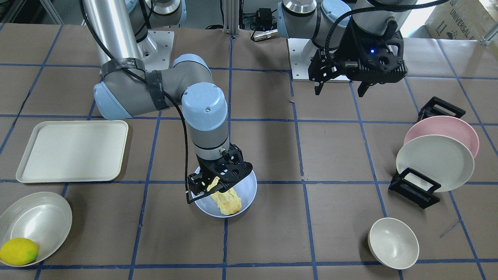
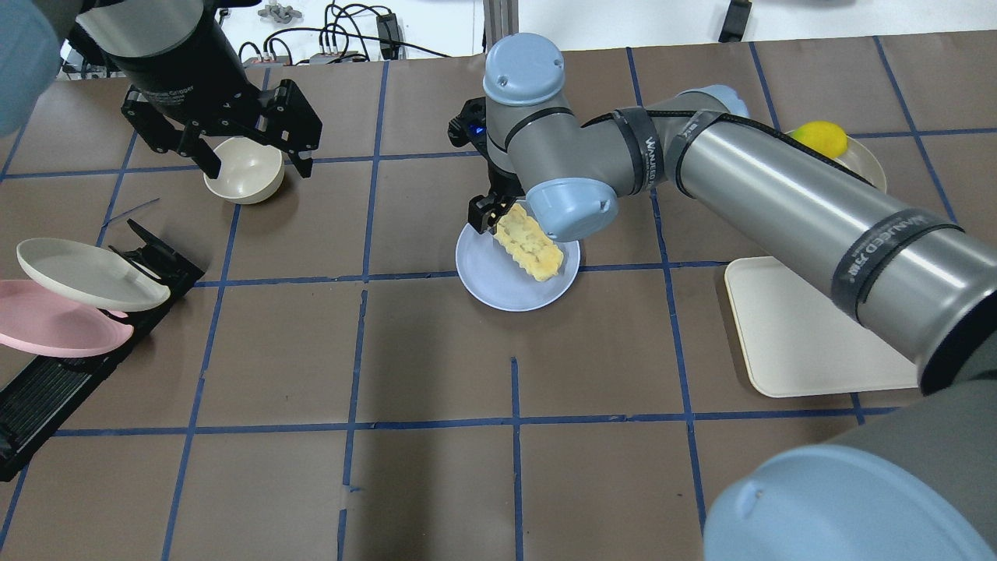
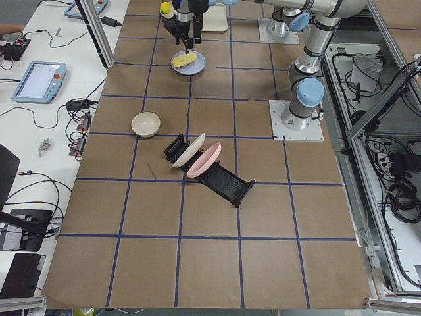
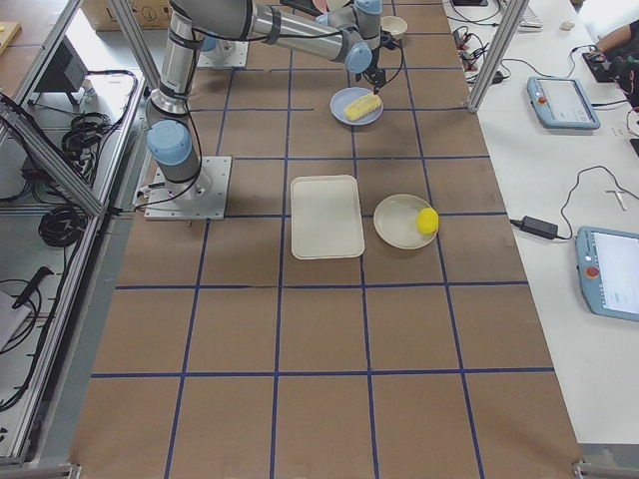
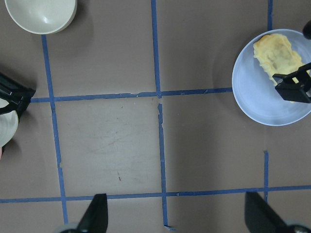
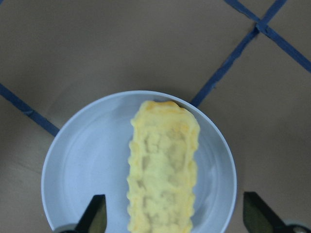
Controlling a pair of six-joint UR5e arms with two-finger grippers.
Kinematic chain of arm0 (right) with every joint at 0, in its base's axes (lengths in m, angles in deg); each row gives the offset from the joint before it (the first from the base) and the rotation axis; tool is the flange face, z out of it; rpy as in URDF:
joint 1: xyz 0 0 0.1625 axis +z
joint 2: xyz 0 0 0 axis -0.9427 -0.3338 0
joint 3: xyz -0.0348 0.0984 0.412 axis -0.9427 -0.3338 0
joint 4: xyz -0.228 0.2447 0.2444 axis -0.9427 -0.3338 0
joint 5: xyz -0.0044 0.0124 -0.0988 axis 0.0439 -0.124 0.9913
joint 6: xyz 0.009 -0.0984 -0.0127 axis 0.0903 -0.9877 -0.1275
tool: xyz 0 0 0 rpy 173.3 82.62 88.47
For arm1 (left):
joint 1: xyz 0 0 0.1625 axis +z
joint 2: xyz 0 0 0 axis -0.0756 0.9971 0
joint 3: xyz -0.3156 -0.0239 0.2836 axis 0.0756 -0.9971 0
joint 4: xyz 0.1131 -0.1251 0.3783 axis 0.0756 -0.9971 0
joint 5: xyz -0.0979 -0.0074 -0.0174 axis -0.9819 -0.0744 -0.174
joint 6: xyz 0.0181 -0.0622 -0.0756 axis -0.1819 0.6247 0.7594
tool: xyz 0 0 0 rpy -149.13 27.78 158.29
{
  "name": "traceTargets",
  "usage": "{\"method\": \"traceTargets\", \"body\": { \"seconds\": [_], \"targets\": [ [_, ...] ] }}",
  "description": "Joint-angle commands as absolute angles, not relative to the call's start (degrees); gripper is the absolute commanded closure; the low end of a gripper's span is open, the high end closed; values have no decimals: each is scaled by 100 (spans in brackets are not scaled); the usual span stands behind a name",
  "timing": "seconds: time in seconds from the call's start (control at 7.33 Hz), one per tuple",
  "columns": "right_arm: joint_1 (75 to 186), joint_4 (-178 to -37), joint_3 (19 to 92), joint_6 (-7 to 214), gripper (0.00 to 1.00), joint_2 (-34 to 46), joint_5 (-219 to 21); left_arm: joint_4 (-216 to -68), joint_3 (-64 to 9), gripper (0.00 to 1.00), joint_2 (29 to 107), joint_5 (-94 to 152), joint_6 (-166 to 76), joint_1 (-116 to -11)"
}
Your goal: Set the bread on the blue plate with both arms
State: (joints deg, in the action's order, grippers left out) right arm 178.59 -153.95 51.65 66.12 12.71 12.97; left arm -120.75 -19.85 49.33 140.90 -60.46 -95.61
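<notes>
The bread (image 6: 163,170) lies lengthwise on the blue plate (image 6: 82,160), below the spread fingers of the right gripper (image 6: 177,213) and apparently clear of both. The left gripper (image 1: 340,92) hangs well apart, fingers parted and empty, with a cream bowl (image 2: 243,169) on the table far below them.

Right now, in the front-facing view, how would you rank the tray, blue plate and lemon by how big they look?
Largest: tray
Middle: blue plate
Smallest: lemon, even though it sits nearer the camera
</notes>
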Motion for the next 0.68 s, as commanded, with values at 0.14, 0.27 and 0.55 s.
{"method": "traceTargets", "body": {
  "seconds": [0.14,0.27,0.55],
  "targets": [
    [17125,-15255,5906,6381,0,305,1249,-12075,-1982,0,4901,14081,-6046,-9548],
    [16966,-14897,6074,6381,0,-108,1240,-12006,-1964,0,4971,14072,-6055,-9530],
    [16431,-13897,6111,6364,0,-751,1284,-11680,-1964,0,5024,14072,-6055,-9530]
  ]
}}
